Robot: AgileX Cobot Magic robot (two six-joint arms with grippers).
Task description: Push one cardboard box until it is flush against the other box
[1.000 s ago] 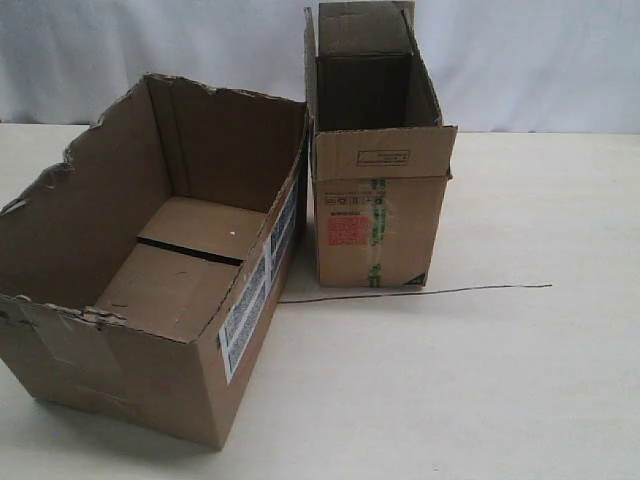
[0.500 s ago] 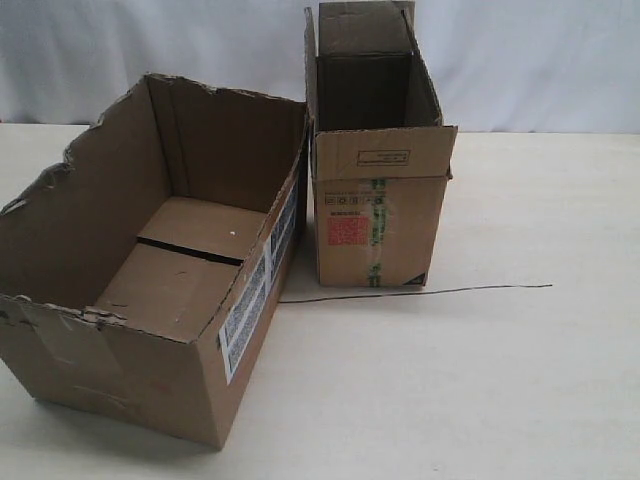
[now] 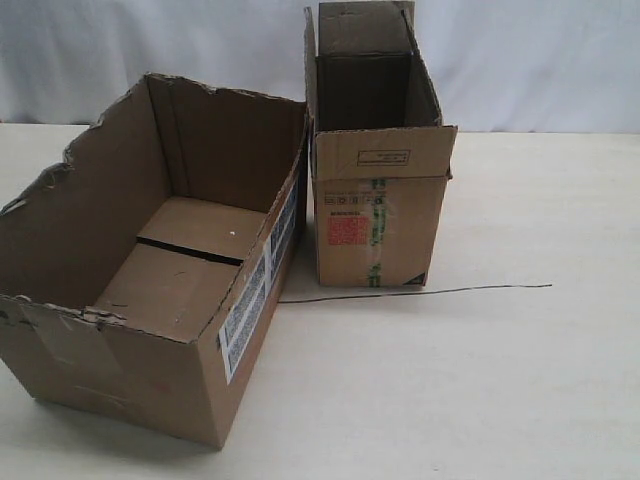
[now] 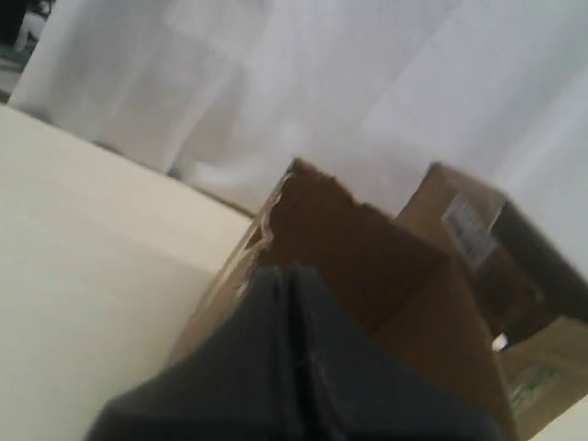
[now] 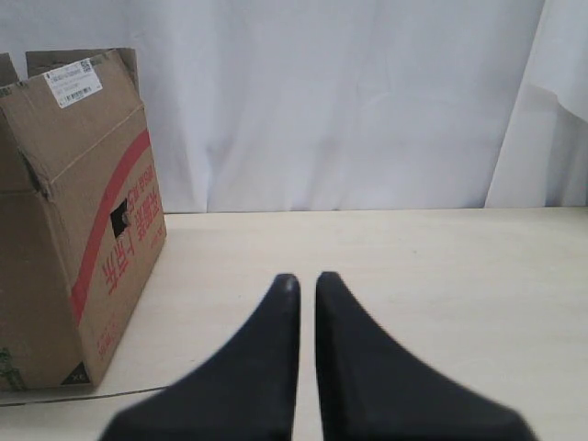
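The wide cardboard box [image 3: 150, 260], with torn top edges and a white label on its right side, stands open at the left of the exterior view. The other box [image 3: 378, 200], narrower with red print and green-striped tape, stands just to its right. Their far corners are close together and a wedge-shaped gap widens toward the front. Neither gripper shows in the exterior view. My left gripper [image 4: 292, 271] is shut, empty, close to the cardboard box's [image 4: 367, 266] ragged rim. My right gripper [image 5: 307, 278] is shut with a thin slit, over bare table beside the other box [image 5: 73, 211].
A thin dark wire [image 3: 415, 292] lies on the pale table [image 3: 500, 380], running from the narrower box's front base toward the right. A white curtain [image 3: 550, 60] hangs behind the table.
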